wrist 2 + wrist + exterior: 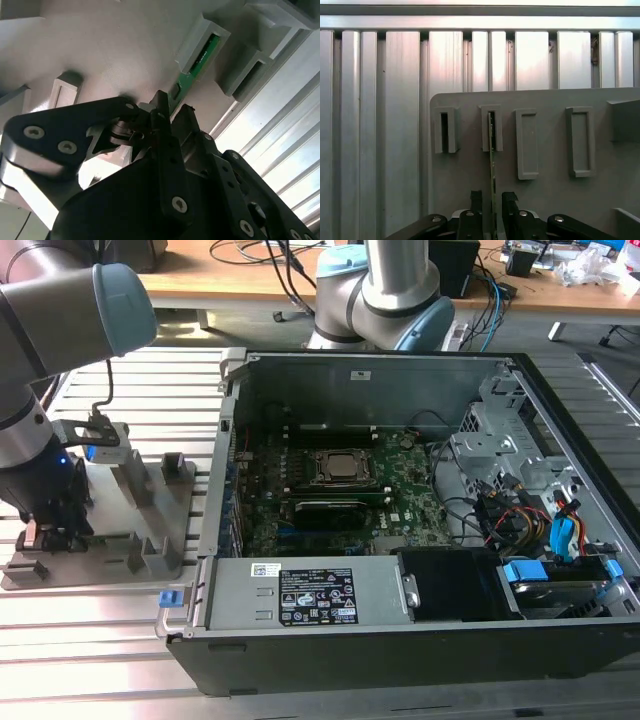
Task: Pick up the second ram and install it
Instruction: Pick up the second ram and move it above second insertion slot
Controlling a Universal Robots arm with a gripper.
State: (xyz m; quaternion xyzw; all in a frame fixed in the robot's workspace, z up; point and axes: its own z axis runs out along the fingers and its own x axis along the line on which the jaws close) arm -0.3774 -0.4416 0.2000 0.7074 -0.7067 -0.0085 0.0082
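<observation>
**Fingers straddle the second ram on the fixture plate**

The gripper [492, 196] hangs low over the grey fixture plate [460, 175], which lies on the ribbed counter [395, 100] beside the open computer case [400, 490]. Its fingers [476, 200] are slightly parted, one on each side of the second ram [492, 165], with a thin gap on both sides. The ram stands on edge, its far end in a slotted block [491, 129] on the plate.

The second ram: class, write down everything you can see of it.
The second ram is a thin green circuit-board stick, seen edge-on in the first wrist view and at a slant in the second. It stands on edge over the grey fixture plate, its far end seated in a slotted grey holder. Its near end lies between the fingers of the open gripper, with small gaps showing either side.
</observation>
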